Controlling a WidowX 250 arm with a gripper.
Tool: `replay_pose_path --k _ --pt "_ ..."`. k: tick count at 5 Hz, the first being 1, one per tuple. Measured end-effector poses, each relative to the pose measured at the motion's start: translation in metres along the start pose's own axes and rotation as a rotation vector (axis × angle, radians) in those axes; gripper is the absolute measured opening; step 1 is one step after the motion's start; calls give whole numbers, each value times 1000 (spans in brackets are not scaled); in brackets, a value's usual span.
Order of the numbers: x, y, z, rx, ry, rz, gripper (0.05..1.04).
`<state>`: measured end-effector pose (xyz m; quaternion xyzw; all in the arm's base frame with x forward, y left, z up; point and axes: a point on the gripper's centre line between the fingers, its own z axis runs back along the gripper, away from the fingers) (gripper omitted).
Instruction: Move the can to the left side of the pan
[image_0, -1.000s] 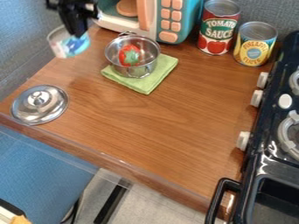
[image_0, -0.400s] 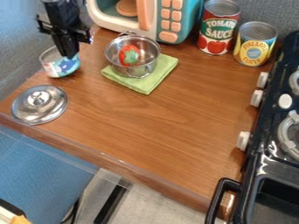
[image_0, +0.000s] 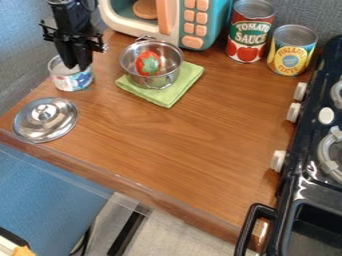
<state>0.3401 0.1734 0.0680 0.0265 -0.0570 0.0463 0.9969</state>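
A grey-blue textured wall (image_0: 27, 55) borders the brown wood-grain bench (image_0: 180, 135) on the left and also rises at far right. Soft light gives the benchtop a mild sheen. Beyond its near edge lie a blue surface (image_0: 47, 190), left, and pale grey floor (image_0: 184, 227).

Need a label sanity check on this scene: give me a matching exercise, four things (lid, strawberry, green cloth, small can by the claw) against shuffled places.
Things
1. Lid
2. Strawberry
3. Green cloth
4. Small can

Places
A. Under the metal pan
B. At the claw, left of the pan in the view
C. Inside the pan
D. On the counter, near its front left edge

Pairs: 1-D, 2-C, 3-A, 4-B
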Motion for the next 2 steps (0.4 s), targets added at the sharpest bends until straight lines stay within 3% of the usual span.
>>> replay_pose_path --k 1,2 --pt "7 -12 38 46 -57 -74 770" --pt "7 -15 44 74 -55 -105 1000"
